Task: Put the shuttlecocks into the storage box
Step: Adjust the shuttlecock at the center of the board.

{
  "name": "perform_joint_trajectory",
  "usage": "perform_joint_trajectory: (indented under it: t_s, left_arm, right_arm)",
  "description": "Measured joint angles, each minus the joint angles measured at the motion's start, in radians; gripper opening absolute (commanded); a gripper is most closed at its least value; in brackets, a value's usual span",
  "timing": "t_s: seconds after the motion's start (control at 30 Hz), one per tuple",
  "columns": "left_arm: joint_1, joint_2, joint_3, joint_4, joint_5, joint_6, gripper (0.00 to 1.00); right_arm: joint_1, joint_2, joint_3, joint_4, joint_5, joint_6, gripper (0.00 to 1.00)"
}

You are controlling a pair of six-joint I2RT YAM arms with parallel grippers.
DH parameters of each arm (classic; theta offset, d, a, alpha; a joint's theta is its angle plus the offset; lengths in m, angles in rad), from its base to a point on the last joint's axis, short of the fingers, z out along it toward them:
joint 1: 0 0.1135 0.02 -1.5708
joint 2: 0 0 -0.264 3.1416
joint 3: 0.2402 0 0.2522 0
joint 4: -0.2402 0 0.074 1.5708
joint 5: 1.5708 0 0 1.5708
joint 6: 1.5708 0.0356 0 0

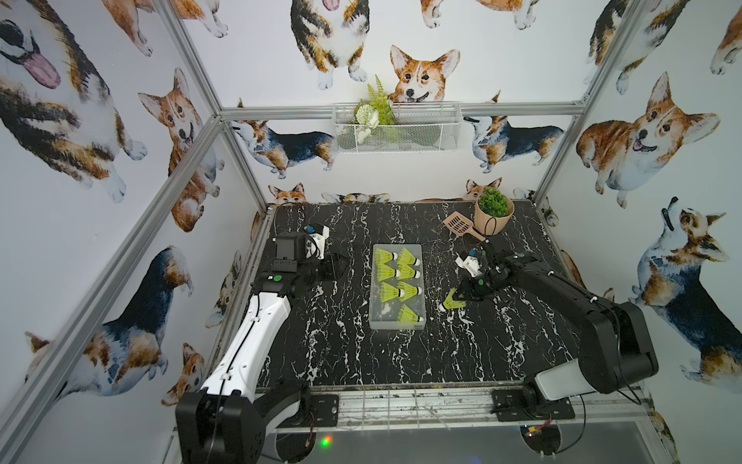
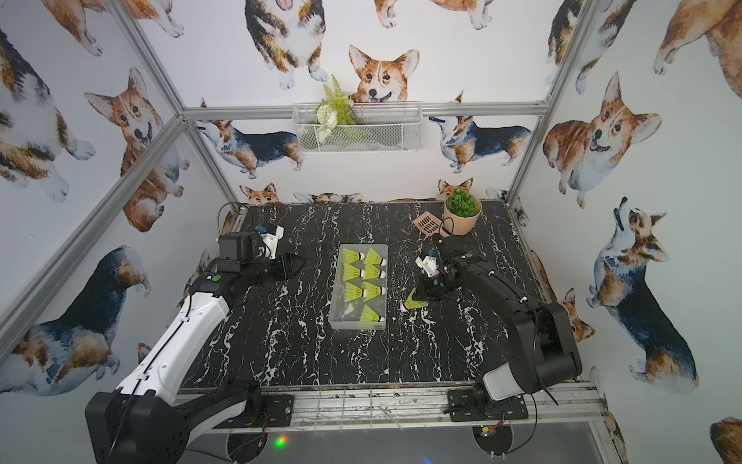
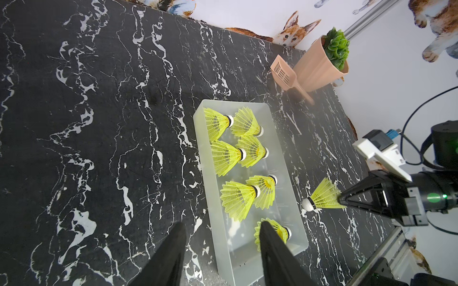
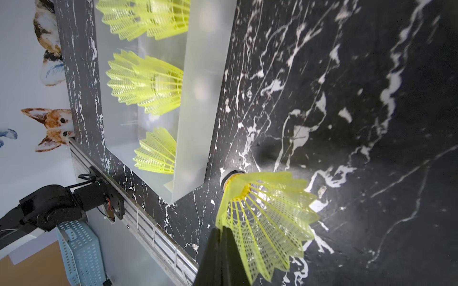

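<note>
The frosted storage box [image 1: 380,318] [image 2: 346,318] [image 3: 210,178] [image 4: 198,99] lies at the table's middle with several yellow-green shuttlecocks [image 1: 388,274] [image 2: 353,273] [image 3: 224,158] [image 4: 146,84] lying inside. Just right of its near end, another shuttlecock [image 1: 451,304] [image 2: 413,303] [image 3: 322,195] [image 4: 267,210] hangs low over the table. Its white tip points toward the box. My right gripper [image 1: 461,297] [image 2: 420,299] [image 3: 341,198] [image 4: 221,230] is shut on the rim of its skirt. Left of the box, my left gripper [image 1: 335,267] [image 2: 295,265] [image 3: 221,224] stands open and holds nothing.
A potted green plant [image 1: 494,213] [image 2: 461,213] [image 3: 322,64] and a tan slotted scoop [image 1: 459,223] [image 2: 427,223] [image 3: 283,73] stand at the back right. A white wire basket [image 1: 397,128] hangs on the back wall. An aluminium rail [image 1: 401,401] runs along the table's front edge.
</note>
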Motion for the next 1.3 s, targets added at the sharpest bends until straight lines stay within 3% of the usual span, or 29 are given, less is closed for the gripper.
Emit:
perform_joint_trajectory:
  t_s: [0.27,0.57,0.67,0.83,1.07,1.3]
  left_arm:
    - [0.005,0.005,0.0,0.0,0.006,0.0,0.52]
    - [0.005,0.005,0.0,0.0,0.006,0.0,0.52]
    - [0.005,0.005,0.0,0.0,0.006,0.001,0.51]
    - [0.005,0.005,0.0,0.0,0.006,0.001,0.51]
    - [0.007,0.005,0.0,0.0,0.006,0.001,0.51]
    - [0.011,-0.001,0.0,0.0,0.006,0.004,0.51]
  right_arm:
    - [0.0,0.026,-0.029,-0.007,0.051,0.0,0.14]
    - [0.0,0.049,0.022,-0.039,0.198,-0.012,0.43]
    - [0.0,0.001,0.022,-0.054,0.238,-0.011,0.44]
    - [0.014,-0.082,0.014,-0.079,0.275,-0.007,0.43]
    - [0.101,-0.17,-0.047,-0.103,0.288,0.048,0.23]
    - [0.196,-0.201,-0.163,-0.05,0.29,0.163,0.16]
